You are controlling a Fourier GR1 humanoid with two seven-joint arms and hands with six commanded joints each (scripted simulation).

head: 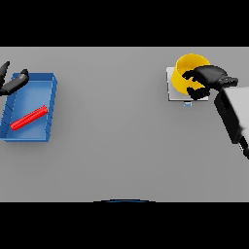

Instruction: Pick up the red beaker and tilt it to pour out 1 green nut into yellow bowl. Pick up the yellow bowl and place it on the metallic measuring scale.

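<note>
The bowl (187, 73) sits on the scale (171, 92). Far left of the scale, a tray (51, 104) rests on the tabletop (116, 136) with the beaker (29, 118) lying in it.

Right hand (206, 78) curled at far right; left hand (13, 82) straight-fingered far left.

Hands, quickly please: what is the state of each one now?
Left hand: open, fingers straight, holding nothing, at the blue tray.
Right hand: curled round the rim of the yellow bowl, which sits on the scale.
</note>
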